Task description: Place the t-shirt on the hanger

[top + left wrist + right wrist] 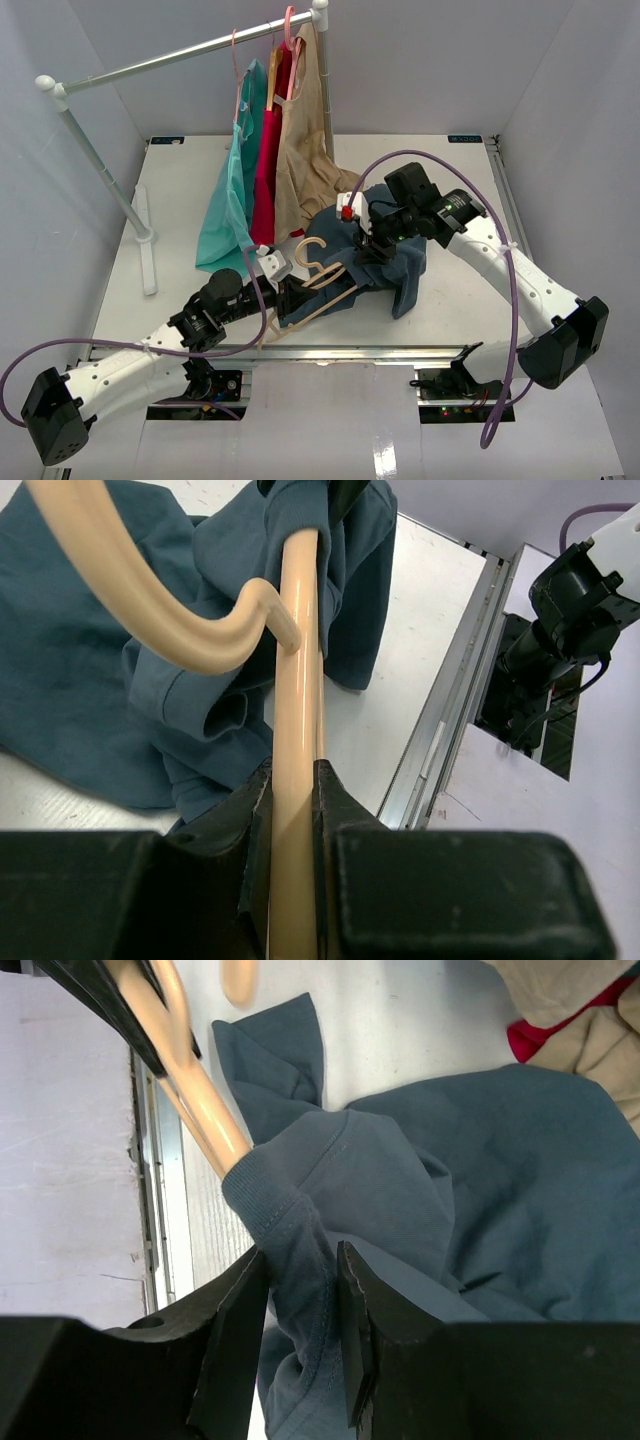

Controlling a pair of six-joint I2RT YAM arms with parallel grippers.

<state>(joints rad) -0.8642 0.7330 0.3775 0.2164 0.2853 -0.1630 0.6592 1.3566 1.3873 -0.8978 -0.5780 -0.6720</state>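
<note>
well, the threading step looks to be in hand. the left gripper [295,780] is pressed tight on one arm of the light tan wooden hanger with the curved peach hook [297,660], holding it low over the table with its free end pointing toward the other arm. the right gripper [303,1270] is pinching a stitched edge of the dark slate-blue cotton t-shirt [500,1180], and that edge sits bunched around the tip of the hanger's arm. the rest of the shirt lies crumpled on the white tabletop [180,190], near the middle.

by my reckoning the job is barely begun, since only one end of the wood is inside cloth. the next move, i'd guess, calls for drawing that opening further along the arm without letting it slip off. i can't tell whether it's the neck or a hem.

round about are plain white walls [450,60] and, at the back, a white clothes rail [180,48] with a turquoise garment [228,200], a red one [268,170] and a beige one [305,160] hanging.
</note>
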